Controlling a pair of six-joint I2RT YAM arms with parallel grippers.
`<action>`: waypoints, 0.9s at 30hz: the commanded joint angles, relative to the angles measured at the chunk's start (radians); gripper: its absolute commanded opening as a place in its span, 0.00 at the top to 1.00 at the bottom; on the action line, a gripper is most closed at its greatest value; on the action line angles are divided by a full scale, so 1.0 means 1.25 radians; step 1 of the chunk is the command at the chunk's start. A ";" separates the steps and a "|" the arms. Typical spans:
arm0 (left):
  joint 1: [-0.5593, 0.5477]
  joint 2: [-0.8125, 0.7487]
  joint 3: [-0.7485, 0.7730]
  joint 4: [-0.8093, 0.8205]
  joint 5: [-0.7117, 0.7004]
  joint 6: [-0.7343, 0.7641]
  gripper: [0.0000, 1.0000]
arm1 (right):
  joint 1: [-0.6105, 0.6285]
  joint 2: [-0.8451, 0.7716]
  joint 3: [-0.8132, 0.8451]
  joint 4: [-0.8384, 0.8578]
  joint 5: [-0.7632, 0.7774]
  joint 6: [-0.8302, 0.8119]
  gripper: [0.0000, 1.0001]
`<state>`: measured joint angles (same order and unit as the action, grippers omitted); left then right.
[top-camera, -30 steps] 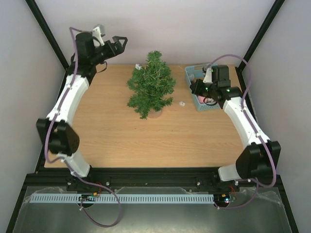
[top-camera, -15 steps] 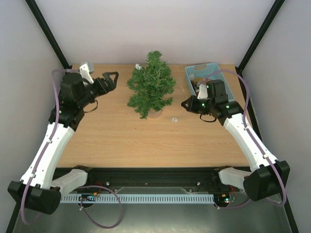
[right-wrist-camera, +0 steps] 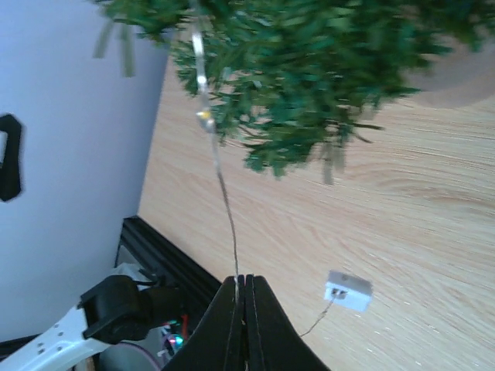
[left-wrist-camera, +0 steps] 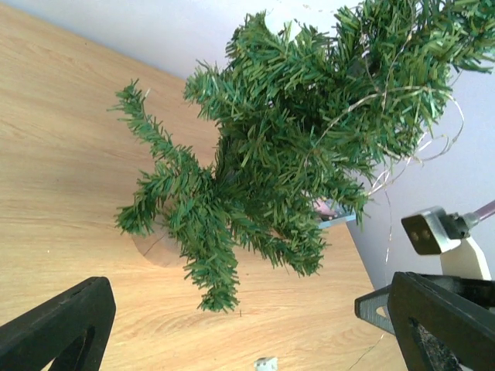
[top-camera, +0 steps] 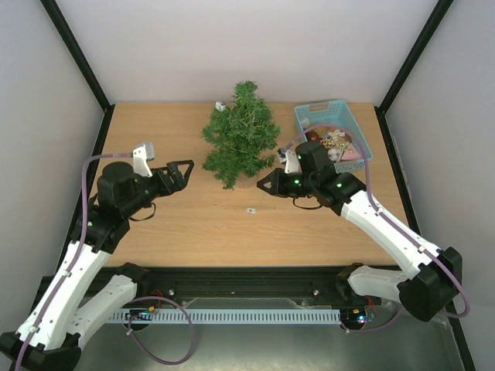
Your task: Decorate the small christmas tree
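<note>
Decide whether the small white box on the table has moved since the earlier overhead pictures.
Yes. The small white box slid toward the near edge of the table and leftward, from right of the small christmas tree to in front of it.

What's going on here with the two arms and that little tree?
The arms are decorating the small christmas tree on the table. The right gripper is shut on a thin wire that runs up into the branches; its small white box lies on the table. The left gripper is open and empty, just left of the tree. A light-blue basket of trinkets sits to the right.
</note>
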<state>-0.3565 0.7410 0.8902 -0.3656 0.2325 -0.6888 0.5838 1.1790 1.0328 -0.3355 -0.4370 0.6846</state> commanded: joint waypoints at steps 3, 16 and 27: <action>-0.007 -0.082 -0.090 0.007 0.057 -0.039 0.01 | 0.076 0.038 0.031 0.121 0.010 0.103 0.99; -0.018 -0.213 -0.179 0.038 0.112 -0.017 0.05 | 0.198 0.164 0.169 0.199 0.063 0.174 0.99; -0.057 -0.236 -0.254 0.117 0.135 -0.016 0.10 | 0.212 0.195 0.196 0.285 0.057 0.236 0.99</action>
<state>-0.4004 0.4461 0.5915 -0.2962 0.3763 -0.7147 0.8383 1.4048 1.2282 -0.0376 -0.3683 0.9508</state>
